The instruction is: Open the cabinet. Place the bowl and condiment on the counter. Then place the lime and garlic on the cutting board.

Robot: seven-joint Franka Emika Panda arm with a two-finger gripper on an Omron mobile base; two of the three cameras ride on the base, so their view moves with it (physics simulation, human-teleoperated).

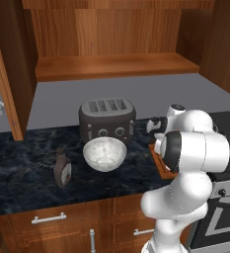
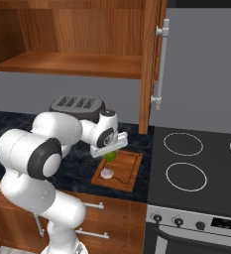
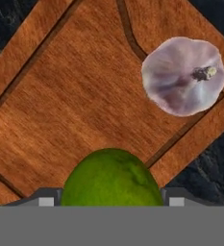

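While pinched between the tips of the dark two-finger pincer point(image 3: 111, 200), hangs just above the board: small bright green round lime point(image 3: 111, 178), not yet set down. Seen from the right base as well, tucked under the pincer point(image 2: 109, 151), over the small rectangular reddish-brown wooden cutting board point(image 2: 130, 171) with its grooved edge.

Already lying on the board, at about 1 o'clock of the lime in the hand view: small pale white-pink garlic bulb point(image 3: 184, 76) with a purplish tinge, across the groove near the board's corner, apart from the lime.

Standing on the dark blue-black marbled stone counter point(image 1: 22, 163): round deep whitish-grey marbled bowl point(image 1: 105, 153); at its 8 o'clock, small dark brown bulbous bottle point(image 1: 62, 169) of condiment; at its 12 o'clock, dark grey four-slot toaster point(image 1: 107, 120). Above, reddish-brown wooden wall cabinet point(image 1: 111, 65) with doors swung open.

Risks, as judged:
- Released from a height, likely to roll: round fruit on a flat board, counter and black stovetop point(image 2: 196, 166) close by.
- Lowered or rolling toward 1 o'clock, likely to knock the garlic off its corner.
- Pressed down too far, possible shift of the board under the tips.

Writing: light label on the bottle too small to read; no legible marks on toaster or stove.
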